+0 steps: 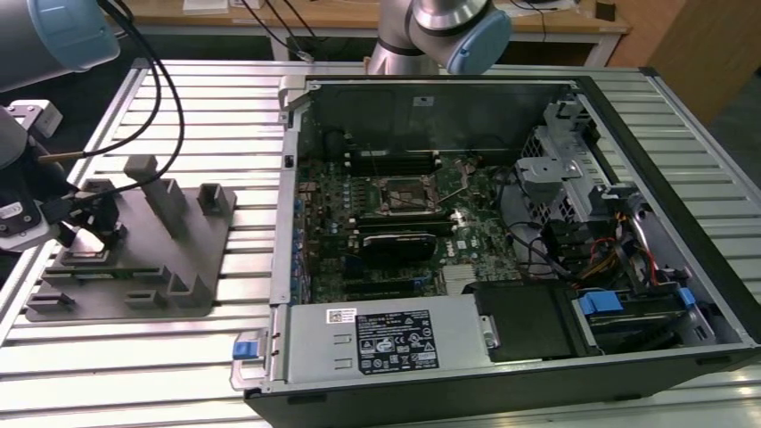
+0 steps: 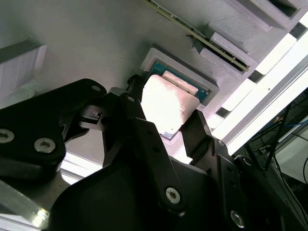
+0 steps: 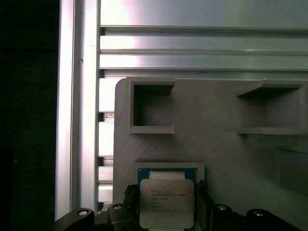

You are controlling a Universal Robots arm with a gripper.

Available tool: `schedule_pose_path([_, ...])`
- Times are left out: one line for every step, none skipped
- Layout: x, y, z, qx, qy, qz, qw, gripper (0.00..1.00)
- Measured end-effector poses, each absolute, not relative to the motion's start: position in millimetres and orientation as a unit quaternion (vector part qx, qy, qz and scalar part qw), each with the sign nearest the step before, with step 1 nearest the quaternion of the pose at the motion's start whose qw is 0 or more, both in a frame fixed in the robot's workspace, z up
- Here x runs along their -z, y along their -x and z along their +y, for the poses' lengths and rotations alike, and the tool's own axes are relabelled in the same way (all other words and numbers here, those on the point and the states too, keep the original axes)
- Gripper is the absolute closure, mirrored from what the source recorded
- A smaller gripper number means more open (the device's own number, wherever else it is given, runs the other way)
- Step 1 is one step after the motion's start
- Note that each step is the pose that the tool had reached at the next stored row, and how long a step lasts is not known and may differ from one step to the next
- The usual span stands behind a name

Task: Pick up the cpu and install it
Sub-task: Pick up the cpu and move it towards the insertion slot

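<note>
In both wrist views the cpu (image 3: 166,202) (image 2: 166,103), a flat square chip with a shiny silver top, sits between my two black fingers. It sits in a pocket (image 3: 167,170) in the grey fixture tray (image 1: 178,267). My gripper (image 2: 166,118) (image 3: 166,208) is shut on the cpu, one finger (image 2: 134,113) on each of two opposite edges. In the exterior view the gripper (image 1: 89,221) hangs over the tray's end at the view's left. The motherboard socket (image 1: 407,194) lies in the open computer case (image 1: 666,223), far from the gripper.
Upright grey blocks (image 1: 160,201) stand on the tray beside the gripper. Black cables (image 1: 167,98) trail from the arm. The tray and case rest on a ribbed aluminium table (image 1: 107,366). A second arm's base (image 1: 446,27) stands behind the case, and a power supply (image 1: 380,343) fills its front.
</note>
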State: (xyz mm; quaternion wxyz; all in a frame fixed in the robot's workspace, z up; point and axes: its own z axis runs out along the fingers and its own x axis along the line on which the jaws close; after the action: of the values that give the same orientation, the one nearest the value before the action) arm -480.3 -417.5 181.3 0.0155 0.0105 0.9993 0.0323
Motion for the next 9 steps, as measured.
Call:
schedule_pose_path([-181.3, 480.3, -417.5, -0.032, -0.010, 0.999, 0.016, 0.41])
schedule_pose_path([-181.3, 480.3, -417.5, -0.032, -0.010, 0.999, 0.016, 0.41])
schedule_pose_path([-181.3, 480.3, -417.5, -0.032, -0.010, 0.999, 0.016, 0.41])
schedule_pose_path([-181.3, 480.3, -417.5, -0.032, -0.010, 0.999, 0.016, 0.43])
schedule_pose_path([-181.3, 480.3, -417.5, -0.032, -0.010, 0.999, 0.016, 0.43])
schedule_pose_path([-181.3, 480.3, -417.5, -0.032, -0.010, 0.999, 0.016, 0.45])
schedule_pose_path([-181.3, 480.3, -417.5, -0.032, -0.010, 0.999, 0.016, 0.45])
schedule_pose_path([-181.2, 480.3, -417.5, -0.032, -0.010, 0.999, 0.016, 0.45])
schedule_pose_path([-181.2, 480.3, -417.5, -0.032, -0.010, 0.999, 0.016, 0.45])
